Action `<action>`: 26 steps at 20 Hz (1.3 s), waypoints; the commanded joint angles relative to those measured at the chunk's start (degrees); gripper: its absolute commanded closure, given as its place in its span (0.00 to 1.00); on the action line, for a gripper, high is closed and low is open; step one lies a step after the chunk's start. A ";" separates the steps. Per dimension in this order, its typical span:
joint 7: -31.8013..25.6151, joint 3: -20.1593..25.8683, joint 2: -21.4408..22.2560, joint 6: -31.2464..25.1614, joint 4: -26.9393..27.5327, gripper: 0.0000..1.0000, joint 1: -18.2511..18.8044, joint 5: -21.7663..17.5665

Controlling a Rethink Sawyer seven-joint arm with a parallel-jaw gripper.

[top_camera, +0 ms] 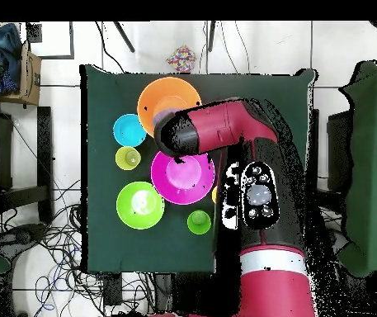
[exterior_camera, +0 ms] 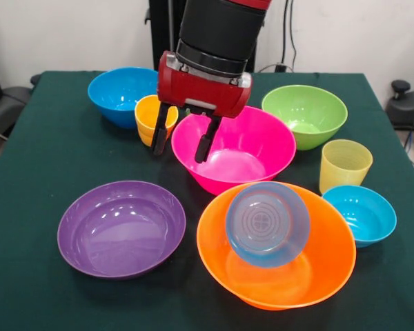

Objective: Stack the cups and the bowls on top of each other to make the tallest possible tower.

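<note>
My gripper [exterior_camera: 179,153] is open and hangs over the left rim of the big pink bowl [exterior_camera: 241,148], one finger inside it and one outside, next to the yellow-orange cup [exterior_camera: 148,117]. The pink bowl is empty and also shows in the overhead view [top_camera: 181,175]. A small blue bowl [exterior_camera: 267,224] leans tilted inside the large orange bowl [exterior_camera: 276,276]. The purple bowl [exterior_camera: 121,227], medium blue bowl [exterior_camera: 117,93], green bowl [exterior_camera: 305,114], second small blue bowl [exterior_camera: 360,214] and ribbed pale yellow cup [exterior_camera: 343,164] stand apart. The green cup [top_camera: 198,221] shows only overhead. No tower shows.
The dark green table [exterior_camera: 48,158] carries everything. My arm [top_camera: 257,198] hides the table's right half in the overhead view. Chairs and cables lie around the table.
</note>
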State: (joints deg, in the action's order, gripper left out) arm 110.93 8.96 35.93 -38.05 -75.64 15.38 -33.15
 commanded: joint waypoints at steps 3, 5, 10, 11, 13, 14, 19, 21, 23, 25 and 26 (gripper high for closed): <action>-2.14 3.36 -0.49 -8.28 2.59 0.00 -1.01 3.30; -4.20 3.88 -0.22 -10.54 3.19 0.00 -1.05 4.10; -5.86 4.35 -0.01 -13.78 5.32 0.00 -1.58 5.57; -5.93 4.47 -0.02 -14.27 5.81 0.00 -1.65 5.80; -6.50 4.78 -0.17 -15.32 6.66 0.00 -1.65 6.15; -6.74 5.01 -0.26 -15.40 6.92 0.00 -1.57 6.31; -8.70 7.64 -1.48 -12.74 7.46 0.00 -0.56 7.29; -9.33 8.67 -1.64 -12.38 7.11 0.00 -0.07 8.30; -9.43 8.91 -1.64 -12.19 6.96 0.00 -0.01 8.71; -9.12 9.04 -1.84 -12.04 7.14 0.00 -0.03 8.91; -8.99 9.18 -2.00 -12.01 7.29 0.00 -0.04 9.03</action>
State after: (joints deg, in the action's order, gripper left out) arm 110.93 12.28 35.59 -47.56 -68.66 15.15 -24.32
